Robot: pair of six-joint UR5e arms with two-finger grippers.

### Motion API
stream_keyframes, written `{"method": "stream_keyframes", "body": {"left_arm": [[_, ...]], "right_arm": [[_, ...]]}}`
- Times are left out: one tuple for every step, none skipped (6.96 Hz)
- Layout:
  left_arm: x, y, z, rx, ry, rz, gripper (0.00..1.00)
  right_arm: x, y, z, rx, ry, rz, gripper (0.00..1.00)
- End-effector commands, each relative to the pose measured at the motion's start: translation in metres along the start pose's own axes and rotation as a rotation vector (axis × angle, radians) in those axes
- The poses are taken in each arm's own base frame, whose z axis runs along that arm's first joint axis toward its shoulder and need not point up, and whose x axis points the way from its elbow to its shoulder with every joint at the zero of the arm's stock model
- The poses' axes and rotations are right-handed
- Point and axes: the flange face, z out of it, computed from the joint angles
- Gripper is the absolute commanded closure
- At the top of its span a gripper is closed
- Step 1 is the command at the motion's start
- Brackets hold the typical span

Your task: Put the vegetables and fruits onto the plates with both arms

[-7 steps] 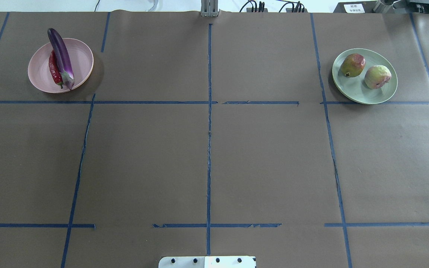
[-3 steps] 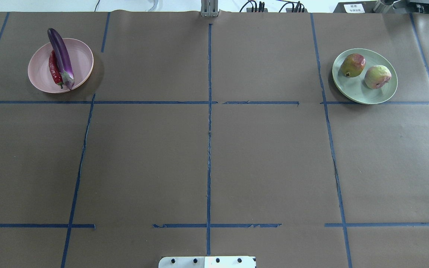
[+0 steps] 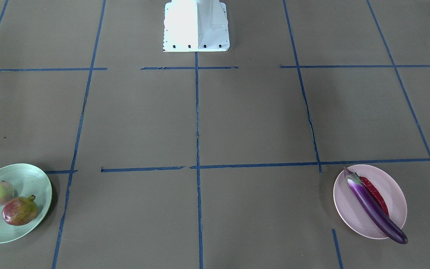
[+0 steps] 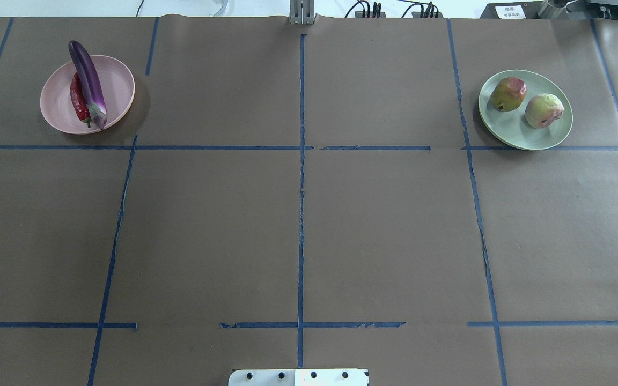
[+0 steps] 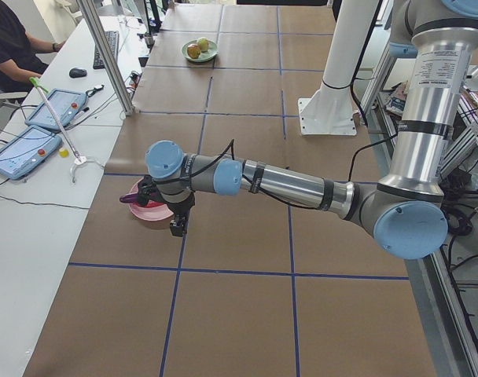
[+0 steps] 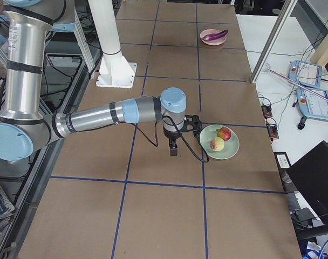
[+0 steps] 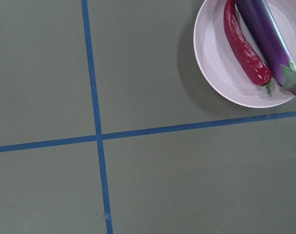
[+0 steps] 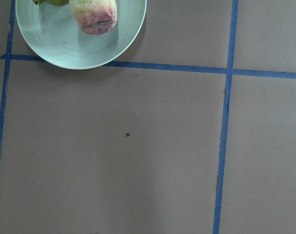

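The purple eggplant [image 4: 89, 80] and red chili pepper [image 4: 78, 102] lie side by side on the pink plate [image 4: 118, 86] at the far left. The red-green fruit [image 4: 508, 94] and the pale wrinkly ball [image 4: 543, 110] sit on the mint green plate [image 4: 518, 134] at the far right. No arm shows in the overhead or front views. In the exterior left view my left gripper [image 5: 178, 225] hangs just beside the pink plate [image 5: 148, 212]. In the exterior right view my right gripper [image 6: 173, 149] hangs beside the green plate [image 6: 229, 151]. I cannot tell whether either is open or shut.
The white base block [image 4: 298, 377] stands at the table's near edge. Blue tape lines cross the brown table cover. A seated operator [image 5: 11, 47] and tablets [image 5: 23, 149] are on the bench beyond the table's far edge.
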Motion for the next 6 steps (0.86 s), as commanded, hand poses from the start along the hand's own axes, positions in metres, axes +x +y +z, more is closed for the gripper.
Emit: {"method": "stream_keyframes", "body": {"left_arm": [[0.005,0.005,0.010,-0.016,0.000,0.015,0.00],[0.002,0.012,0.014,-0.024,0.002,0.010,0.00],[0.002,0.024,0.014,-0.025,0.002,0.010,0.00],[0.002,0.027,0.015,-0.024,0.009,-0.001,0.00],[0.002,0.026,0.015,-0.023,0.002,0.005,0.00],[0.009,0.025,0.008,-0.011,-0.007,0.019,0.00]], "right_arm": [[-0.005,0.006,-0.004,-0.003,-0.020,0.003,0.00],[-0.005,0.007,-0.004,-0.002,-0.020,0.002,0.00],[-0.001,0.009,0.001,-0.010,-0.018,0.009,0.00],[0.000,0.008,0.003,-0.014,-0.018,0.010,0.00],[0.001,0.008,0.004,-0.015,-0.015,0.011,0.00],[0.005,0.012,0.007,-0.023,-0.014,0.011,0.00]]}}
